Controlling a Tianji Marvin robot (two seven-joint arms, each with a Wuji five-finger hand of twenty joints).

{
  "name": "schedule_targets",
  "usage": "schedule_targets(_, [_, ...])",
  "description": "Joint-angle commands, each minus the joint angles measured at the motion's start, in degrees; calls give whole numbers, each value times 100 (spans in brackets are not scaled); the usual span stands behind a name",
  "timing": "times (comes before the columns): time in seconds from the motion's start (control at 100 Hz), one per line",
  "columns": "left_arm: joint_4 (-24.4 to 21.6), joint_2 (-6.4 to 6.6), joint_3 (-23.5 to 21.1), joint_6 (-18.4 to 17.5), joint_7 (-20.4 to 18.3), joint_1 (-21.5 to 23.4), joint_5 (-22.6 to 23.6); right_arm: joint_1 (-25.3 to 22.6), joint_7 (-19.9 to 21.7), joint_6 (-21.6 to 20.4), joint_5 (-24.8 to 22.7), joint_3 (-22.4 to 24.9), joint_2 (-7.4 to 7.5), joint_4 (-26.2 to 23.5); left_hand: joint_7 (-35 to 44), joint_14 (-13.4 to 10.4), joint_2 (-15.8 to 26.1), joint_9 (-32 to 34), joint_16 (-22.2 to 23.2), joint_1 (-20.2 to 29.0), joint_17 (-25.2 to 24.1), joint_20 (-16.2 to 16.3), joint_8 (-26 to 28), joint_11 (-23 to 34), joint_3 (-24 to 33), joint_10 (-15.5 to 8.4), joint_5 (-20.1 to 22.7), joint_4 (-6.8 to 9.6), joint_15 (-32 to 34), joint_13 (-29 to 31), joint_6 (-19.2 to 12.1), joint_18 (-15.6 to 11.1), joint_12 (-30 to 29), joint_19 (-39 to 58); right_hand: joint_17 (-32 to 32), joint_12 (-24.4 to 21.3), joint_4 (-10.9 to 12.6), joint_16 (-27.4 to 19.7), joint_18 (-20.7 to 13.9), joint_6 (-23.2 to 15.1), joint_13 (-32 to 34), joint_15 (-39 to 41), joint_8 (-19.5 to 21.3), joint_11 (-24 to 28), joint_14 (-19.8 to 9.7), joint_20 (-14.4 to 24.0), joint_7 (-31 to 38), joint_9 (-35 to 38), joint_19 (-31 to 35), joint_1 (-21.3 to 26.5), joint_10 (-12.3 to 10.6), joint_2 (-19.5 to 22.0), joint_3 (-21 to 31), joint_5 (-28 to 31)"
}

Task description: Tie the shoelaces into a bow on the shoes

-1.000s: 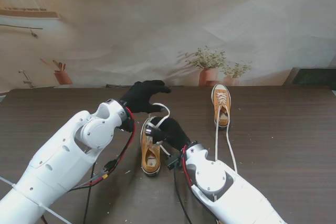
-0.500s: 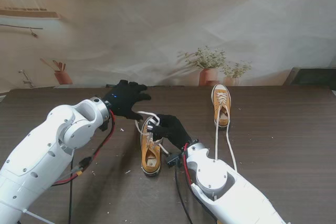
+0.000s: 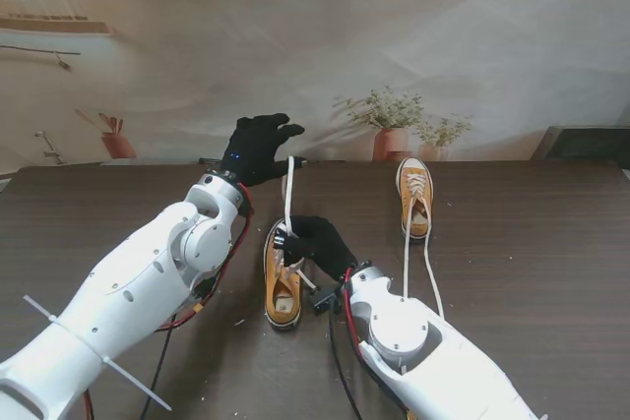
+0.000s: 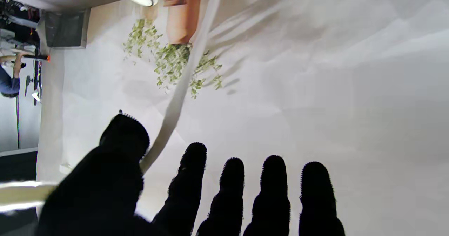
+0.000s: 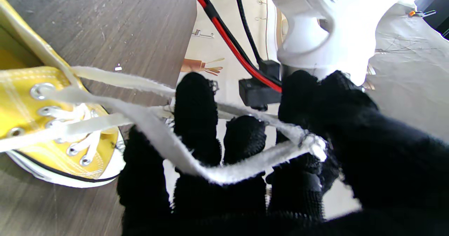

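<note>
Your left hand [image 3: 258, 148] just pulled the lace [image 3: 288, 194] up taut, thumb hooking it – right hand [image 3: 313, 240] clamps the loop over the near sneaker [image 3: 281, 287] on the counter [image 3: 532, 243], so knot's tightening.

The right hand [image 3: 317, 241] covers the near shoe's [image 3: 282, 294] eyelets; its toe is partly hidden too.

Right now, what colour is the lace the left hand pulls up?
White lace, hung over the left hand's thumb; the stand view shows it best.
</note>
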Motion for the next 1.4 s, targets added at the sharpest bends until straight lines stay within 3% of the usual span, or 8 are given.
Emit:
schedule_targets(0.0, [-196,-161,45,9,-177,-135,-173,-10,95,28,-3,24,38,27,40,48,244,-107,96,-185,-140,-124,-10,55,-249,108,5,10,26,-144,18,193,130,57,-60,-69,-47,-42,-118,-624,-28,-40,243,76,-119,-42,123,77,-34,193,-58,-20,290,135])
schedule_targets(0.46, [-1127,-369,141,-131,-86,-122,-716,-7,163,25,-10,63,54,137,76,68,671,-26,1,-86,-149,-323,34,25,-1289,106,50,158,-26,-108,-63,244,103,88,-70,-32,-44,-55,-109,-632,-57,-87,343,82,-126,-56,163,58,-51,225,-54,-40,350,147])
schedule_targets(0.62, [-2015,224,45,-125,-2286,-176,129,-23,109,-13,-32,43,42,131,-201,-156,-24,-302,-167,96,-235,-462,5,-408,-1381,-63,-84,122,-470,-308,-203,-26,-110,-424,-83,-29,-56,-57,-123,-656,-65,-100,366,82,-124,-66,146,57,-69,206,-52,-80,399,162])
schedule_targets(0.72, [-2195,415,73,-382,-2977,-297,646,-45,90,-4,-43,55,47,81,-255,-233,-548,-389,-168,289,-214,-436,5,-507,-1344,-157,-25,99,-534,-318,-271,-75,-149,-495,-88,-29,-62,-56,-122,-661,-68,-104,371,82,-123,-69,137,57,-73,205,-52,-81,407,162])
schedule_targets(0.76, [-2230,454,81,-455,-3113,-313,768,-54,90,-3,-58,64,54,57,-302,-254,-1079,-382,-153,-386,-167,-310,58,-534,387,-176,41,-155,-583,-299,-307,-103,-160,-635,-88,-28,-64,-56,-122,-662,-68,-105,376,82,-123,-70,138,57,-74,204,-52,-82,408,167])
schedule_targets(1.13, [-2471,633,-324,-948,-3515,57,1340,-109,47,22,-60,122,61,-38,-125,-366,-2063,-176,-101,481,109,-354,55,-416,2611,-280,262,-128,-475,-88,-555,-132,-140,-652,-87,-28,-69,-56,-122,-664,-65,-115,392,81,-125,-73,124,58,-74,208,-52,-94,426,175])
schedule_targets(1.28, [-2309,561,-519,-770,-2904,360,1254,-133,42,7,-14,119,58,-54,232,-352,-892,250,-77,1271,275,-331,48,-192,2999,-306,289,-150,-249,235,-630,-37,-85,-283,-87,-28,-72,-55,-122,-674,-65,-119,395,81,-124,-74,119,58,-73,204,-52,-106,426,173])
schedule_targets(1.39, [-2297,519,-695,-546,-2983,586,511,-139,52,-9,-9,102,58,-53,-173,-284,1057,-13,-93,1926,56,-320,-142,-270,-862,-215,-319,62,-333,29,-230,-61,-121,-313,-87,-28,-72,-55,-122,-684,-65,-120,395,81,-124,-74,114,58,-73,201,-52,-104,428,171])
